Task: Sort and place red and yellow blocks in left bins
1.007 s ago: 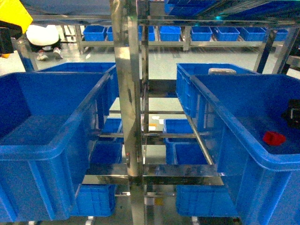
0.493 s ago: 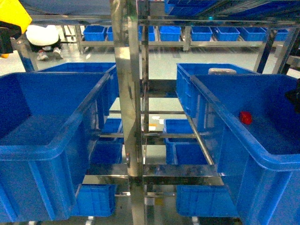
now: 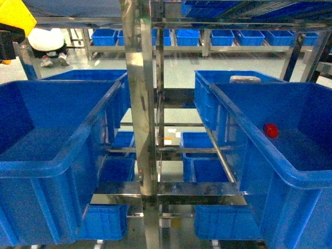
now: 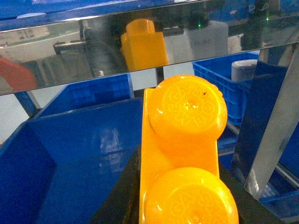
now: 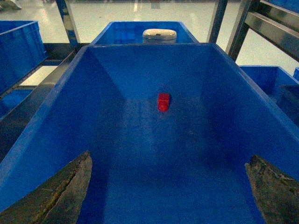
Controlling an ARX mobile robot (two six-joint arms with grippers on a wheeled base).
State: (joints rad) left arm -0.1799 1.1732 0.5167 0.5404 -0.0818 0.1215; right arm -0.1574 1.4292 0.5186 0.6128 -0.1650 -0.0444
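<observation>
The red block (image 5: 163, 101) lies on the floor of the right crate (image 5: 56, 116), straight ahead of the open, empty right pincer (image 5: 168, 186) and toward the crate's far wall, its long axis running away from the pincer. The left pincer (image 4: 180, 205) grips the yellow block (image 4: 184, 140), studs facing the camera, above a crate (image 4: 84, 140).

A warehouse floor: steel racking (image 3: 141, 104) holds rows of blue crates (image 3: 46, 150), with more crates shelved beyond the pale concrete aisle (image 3: 176, 65).
</observation>
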